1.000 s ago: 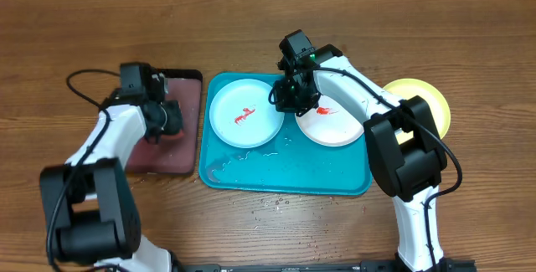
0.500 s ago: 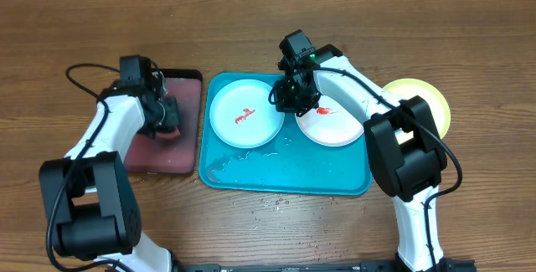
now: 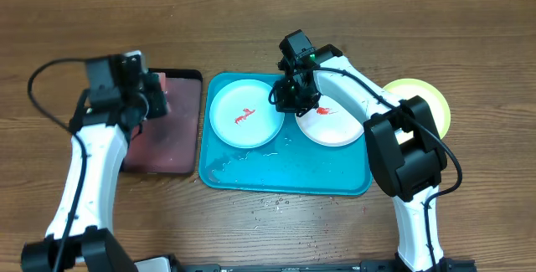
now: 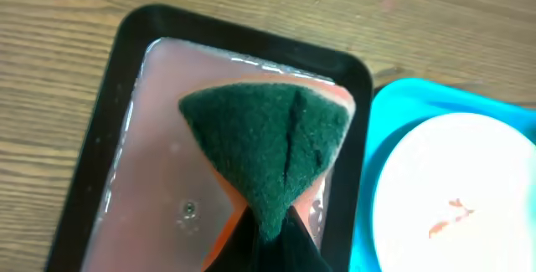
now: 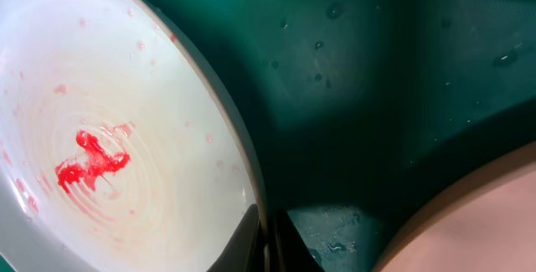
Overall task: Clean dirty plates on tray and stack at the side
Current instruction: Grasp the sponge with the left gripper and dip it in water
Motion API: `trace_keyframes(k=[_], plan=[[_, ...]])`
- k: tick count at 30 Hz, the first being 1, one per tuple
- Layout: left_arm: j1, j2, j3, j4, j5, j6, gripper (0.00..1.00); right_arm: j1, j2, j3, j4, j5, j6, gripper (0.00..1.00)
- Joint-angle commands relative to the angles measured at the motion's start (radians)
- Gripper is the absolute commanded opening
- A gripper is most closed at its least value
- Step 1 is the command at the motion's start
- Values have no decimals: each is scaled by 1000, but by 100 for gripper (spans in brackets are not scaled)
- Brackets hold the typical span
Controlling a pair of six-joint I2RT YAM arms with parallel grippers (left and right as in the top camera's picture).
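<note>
On the wooden table [image 3: 251, 12], the large turquoise rectangular plastic tray [image 3: 285, 171] is carrying two sauce-smeared plates side by side. A pale bluish-white round plastic plate [image 3: 244, 130] is sitting on its left half and a white round plastic plate [image 3: 339, 131] on its right. The right pincer [image 5: 268, 240] is reaching down between them, its fingers pinching the right-hand rim of the bluish-white plate, whose red smear is sitting at its middle. A yellow-green round plastic plate [image 3: 431, 100] is lying off the tray at the far right, partly hidden by the right arm. The left pincer [image 3: 155, 100] is clamping a green-topped orange sponge [image 4: 268, 138]. It is holding the sponge over the small black-rimmed tray of pinkish liquid [image 4: 115, 121], which is lying just beside the turquoise tray.
</note>
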Motion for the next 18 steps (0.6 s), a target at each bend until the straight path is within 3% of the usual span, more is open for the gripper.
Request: trace_keyframes(k=[1,6,18], plan=[[84,-49,-85,63,261,48,4,5,-12,13,2,-8,1,4],[207,-24,-151,138,541,152,4,5,-12,13,5,-8,1,4],[249,77,-163,146,547,229,4,5,-12,13,6,-7,1,4]])
